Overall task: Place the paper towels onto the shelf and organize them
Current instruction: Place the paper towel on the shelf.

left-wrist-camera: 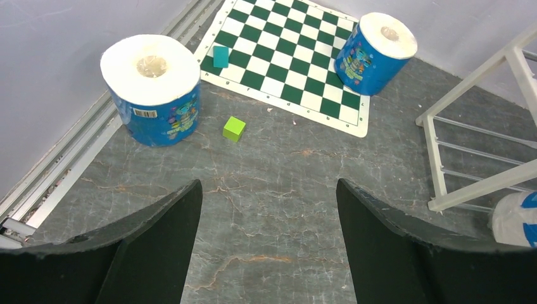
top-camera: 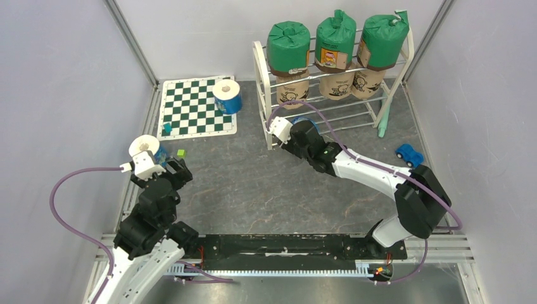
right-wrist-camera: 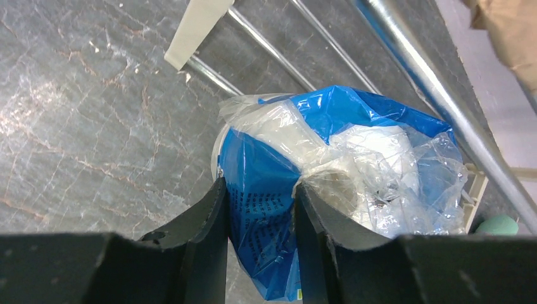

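The shelf [top-camera: 261, 69] stands at the back right, with three green paper towels [top-camera: 288, 45] on its top tier and three tan ones [top-camera: 335, 83] on the tier below. My right gripper [right-wrist-camera: 259, 183] is shut on the blue wrapper of a white paper towel roll [right-wrist-camera: 342, 145], low at the shelf's front left leg [right-wrist-camera: 196, 25]. My left gripper [left-wrist-camera: 269, 183] hangs open over bare floor. One blue-wrapped roll [left-wrist-camera: 152, 88] stands beyond it, to the left, and another [left-wrist-camera: 373, 44] sits on the chessboard corner.
A green-and-white chessboard mat [top-camera: 190, 107] lies at the back left with a teal block [top-camera: 167, 128] on it. A small green cube [top-camera: 181, 152] lies near the left gripper. A blue toy car [top-camera: 410, 154] and a mint-green stick [top-camera: 385, 120] lie right of the shelf. Walls close in on three sides.
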